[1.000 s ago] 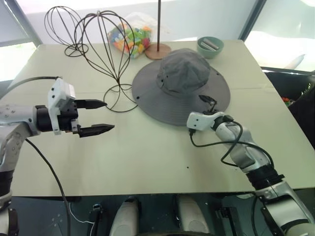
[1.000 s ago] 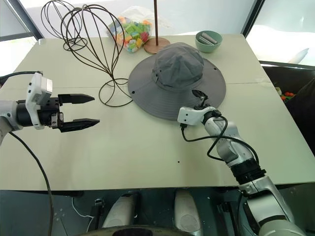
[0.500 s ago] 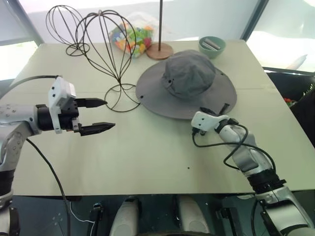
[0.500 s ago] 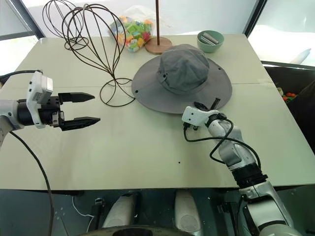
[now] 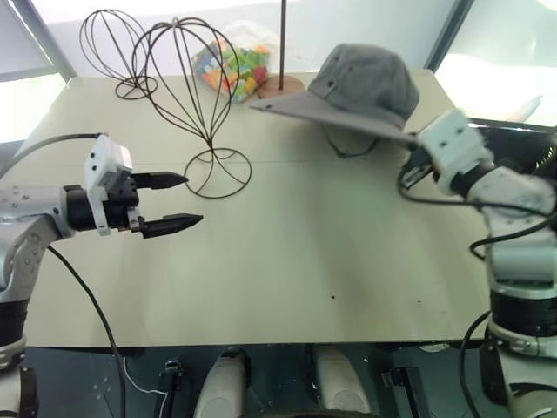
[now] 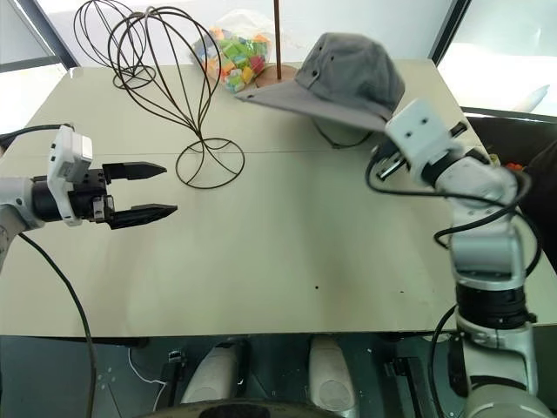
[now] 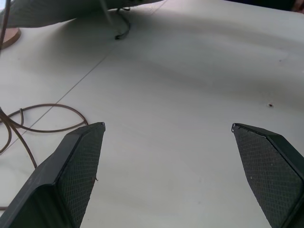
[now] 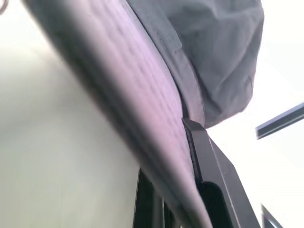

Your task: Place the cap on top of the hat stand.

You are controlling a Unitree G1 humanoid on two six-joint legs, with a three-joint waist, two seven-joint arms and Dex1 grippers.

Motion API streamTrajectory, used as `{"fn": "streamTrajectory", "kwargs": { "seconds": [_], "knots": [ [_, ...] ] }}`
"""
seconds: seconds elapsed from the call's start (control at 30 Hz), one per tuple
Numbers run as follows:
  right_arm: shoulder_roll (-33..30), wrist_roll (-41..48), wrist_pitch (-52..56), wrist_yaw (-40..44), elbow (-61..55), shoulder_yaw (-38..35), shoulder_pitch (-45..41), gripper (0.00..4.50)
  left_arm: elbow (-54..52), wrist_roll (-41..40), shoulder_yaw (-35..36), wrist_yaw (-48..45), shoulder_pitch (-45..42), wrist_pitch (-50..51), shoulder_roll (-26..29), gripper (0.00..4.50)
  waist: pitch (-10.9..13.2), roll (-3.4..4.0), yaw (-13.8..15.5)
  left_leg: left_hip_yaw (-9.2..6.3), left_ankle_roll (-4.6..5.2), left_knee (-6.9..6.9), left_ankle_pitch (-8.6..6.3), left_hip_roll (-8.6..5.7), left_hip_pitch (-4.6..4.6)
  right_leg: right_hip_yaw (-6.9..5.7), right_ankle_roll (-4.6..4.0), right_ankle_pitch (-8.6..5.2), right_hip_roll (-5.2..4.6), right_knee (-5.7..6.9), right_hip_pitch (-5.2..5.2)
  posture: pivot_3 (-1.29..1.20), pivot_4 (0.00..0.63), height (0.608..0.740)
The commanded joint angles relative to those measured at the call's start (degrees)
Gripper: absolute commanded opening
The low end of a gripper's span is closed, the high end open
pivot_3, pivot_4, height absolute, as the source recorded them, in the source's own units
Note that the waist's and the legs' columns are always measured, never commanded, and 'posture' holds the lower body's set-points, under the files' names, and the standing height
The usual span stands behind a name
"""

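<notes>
Your surface [image 5: 287,261] is pale and wide. The cap [image 5: 361,83] hangs in the air above its far right part, brim steeply tilted, well apart from the hat stand [image 5: 196,100] at far left. Your right gripper [image 8: 192,156] is clamped on the cap's brim edge. Your left gripper [image 5: 170,205] hovers near the stand's loop base, fingers spread apart, holding nothing.

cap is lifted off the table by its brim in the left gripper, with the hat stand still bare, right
Not quite: the right gripper holds the cap by its brim, not the left. The right eye view shows it lifted off the table; the hat stand is bare.
</notes>
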Motion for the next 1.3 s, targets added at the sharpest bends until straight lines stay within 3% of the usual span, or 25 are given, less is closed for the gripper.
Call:
{"fn": "streamTrajectory", "kwargs": {
  "seconds": [0.03, 0.3, 0.6, 0.97, 1.3],
  "knots": [
    [-2.3, 4.2, 3.9, 1.0, -1.4, -1.9, -4.8, 0.03, 0.5, -1.6, 2.2, 0.6, -2.6, 0.0, -0.4, 4.50, 0.0, 0.00, 0.0, 0.01, 0.00, 0.00, 0.00, 0.00, -0.01, 0.00, 0.00, 0.00, -0.01, 0.00, -0.01, 0.00, 0.150, 0.740],
    [-6.5, 11.9, 15.2, 2.5, 10.7, -1.8, -19.8, 0.03, -1.1, -12.1, 11.2, 4.6, -4.9, 7.9, -0.2, 4.50, 0.0, 0.06, -0.1, 0.01, 0.00, 0.00, 0.00, 0.00, -0.11, 0.00, 0.00, 0.00, -0.01, 0.01, -0.14, 0.00, 0.150, 0.740],
    [-10.5, 12.2, 9.1, 4.2, 38.5, 4.2, -42.8, 0.03, -4.5, -13.9, 18.0, 7.1, 0.3, 8.7, 0.9, 4.50, 0.2, 0.19, -0.2, 0.07, 0.00, -0.06, 0.00, 0.00, -0.20, 0.02, 0.00, 0.00, -0.03, 0.00, -0.28, 0.00, 0.150, 0.740],
    [0.4, 12.5, -3.4, 0.9, 70.6, 5.5, -70.5, 0.03, -3.8, -20.6, 25.4, 12.3, -0.6, 12.2, 1.8, 4.50, 0.2, 0.24, -1.7, 0.18, -0.02, -0.14, 0.01, 0.00, -0.61, 0.14, -0.02, 0.01, -0.03, 0.15, -0.91, 0.00, 0.150, 0.740],
    [4.2, 9.0, -16.6, -6.8, 89.3, 5.8, -79.0, 0.03, -6.3, -24.3, 30.4, 16.5, 2.2, 13.7, 1.9, 4.50, 0.2, 0.23, -1.5, 0.15, -0.07, -0.04, 0.04, -0.03, -0.89, 0.13, -0.02, 0.02, -0.05, 0.14, -1.06, 0.00, 0.150, 0.740]
  ]
}}
